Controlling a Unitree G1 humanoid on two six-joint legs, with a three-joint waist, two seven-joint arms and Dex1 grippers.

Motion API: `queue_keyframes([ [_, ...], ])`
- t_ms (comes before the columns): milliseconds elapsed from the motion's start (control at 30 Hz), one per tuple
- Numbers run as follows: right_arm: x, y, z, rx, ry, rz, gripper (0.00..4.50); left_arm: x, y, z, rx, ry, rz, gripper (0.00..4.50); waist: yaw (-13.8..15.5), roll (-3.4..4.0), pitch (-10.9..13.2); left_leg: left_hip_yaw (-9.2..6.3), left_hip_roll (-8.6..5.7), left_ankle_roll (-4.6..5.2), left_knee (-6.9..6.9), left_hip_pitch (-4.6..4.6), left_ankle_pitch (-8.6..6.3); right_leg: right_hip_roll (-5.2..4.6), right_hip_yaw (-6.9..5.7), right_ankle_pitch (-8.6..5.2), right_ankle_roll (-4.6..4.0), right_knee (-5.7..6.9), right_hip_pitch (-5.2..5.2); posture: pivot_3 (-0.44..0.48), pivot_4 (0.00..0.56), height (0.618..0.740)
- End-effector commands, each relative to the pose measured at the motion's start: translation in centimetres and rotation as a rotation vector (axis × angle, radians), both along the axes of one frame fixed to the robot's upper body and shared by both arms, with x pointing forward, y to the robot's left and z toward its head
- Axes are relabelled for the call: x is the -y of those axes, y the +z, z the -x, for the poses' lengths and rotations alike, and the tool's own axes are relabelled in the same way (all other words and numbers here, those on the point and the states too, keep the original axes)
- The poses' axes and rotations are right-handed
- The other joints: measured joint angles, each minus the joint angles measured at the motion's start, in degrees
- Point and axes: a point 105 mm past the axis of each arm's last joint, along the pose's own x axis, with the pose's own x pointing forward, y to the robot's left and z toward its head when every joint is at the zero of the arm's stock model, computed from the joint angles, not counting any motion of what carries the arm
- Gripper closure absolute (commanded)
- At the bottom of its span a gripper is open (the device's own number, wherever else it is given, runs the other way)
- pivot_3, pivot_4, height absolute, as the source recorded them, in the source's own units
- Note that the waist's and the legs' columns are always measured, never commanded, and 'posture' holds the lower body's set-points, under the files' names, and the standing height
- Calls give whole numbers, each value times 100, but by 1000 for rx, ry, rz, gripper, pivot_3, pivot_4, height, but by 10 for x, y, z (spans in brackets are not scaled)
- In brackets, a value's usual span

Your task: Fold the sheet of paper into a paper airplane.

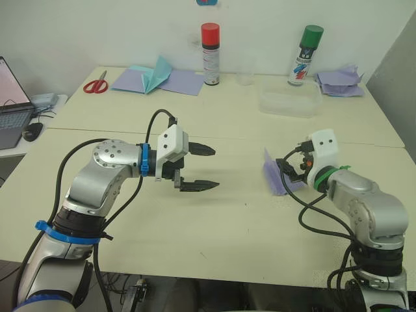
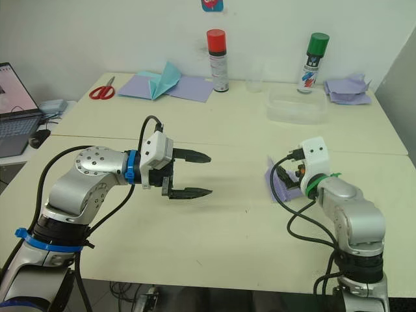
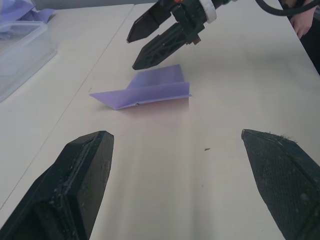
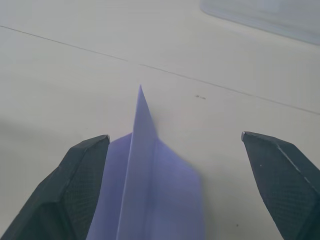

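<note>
From the left eye view, the left gripper (image 1: 203,168) hangs above the pale cream bench (image 1: 214,227) with its two black fingers spread wide and nothing between them. Well ahead of its fingertips, across bare bench, lies the small lavender paper airplane (image 1: 275,173), a narrow folded wedge. The right gripper (image 1: 290,171) sits just beside that wedge, its fingers pointing at it.

In the left wrist view, the left gripper's fingers (image 3: 70,185) stand far apart (empty between). Beyond them the airplane (image 3: 147,91) rests on the bench with its raised ridge upward, and the right gripper (image 3: 145,47) hovers close over its far edge, fingers wide open and not touching the paper.

In the right wrist view, the right gripper's fingers (image 4: 65,187) are wide open. The airplane (image 4: 150,195) lies between them, nose pointing away from the gripper; neither finger presses on it.
</note>
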Motion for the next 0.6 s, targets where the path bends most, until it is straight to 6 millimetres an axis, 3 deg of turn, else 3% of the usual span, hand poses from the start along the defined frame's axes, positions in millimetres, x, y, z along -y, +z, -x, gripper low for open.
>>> queue_keyframes([
  [33, -1, 40, 4, 106, 145, 11, 56, -14, 19, -4, 55, 37, 17, 0, -1, 2, 4, 0, 0, 0, 0, 0, 0, 0, 0, 0, 0, 0, -1, 0, 150, 740],
  [133, -3, 59, 23, 106, 454, 33, 56, -40, 26, -10, 32, 116, 2, 0, -3, -1, 43, 4, -2, 1, 1, -1, 0, 0, -1, 0, 0, -3, -2, 0, 150, 740],
  [200, 8, 64, 43, 110, 669, 76, 56, -64, 26, -15, 45, 196, -35, 0, 3, -4, 46, -2, 1, 3, 0, 1, -1, 0, -13, 0, 0, -6, 1, 0, 150, 740],
  [267, 29, 64, 52, 82, 777, 131, 56, -86, 29, -19, 64, 276, -47, 0, 10, -5, 48, -4, 9, 4, -3, 0, -2, 0, -30, 0, 0, -15, 7, 0, 150, 740],
  [433, 73, 73, 59, 1, 828, 215, 56, -127, 38, -11, 102, 435, -47, 0, -6, 0, 75, 15, 10, 5, 1, 0, -2, -13, -22, 0, 0, -21, 5, 0, 150, 740],
  [600, 76, 73, 51, 39, 843, 259, 56, -134, 34, -8, 123, 500, -67, 0, -18, 2, 80, 10, 19, 3, 4, 5, -1, -15, -38, 0, 0, -15, 6, 0, 150, 740],
])
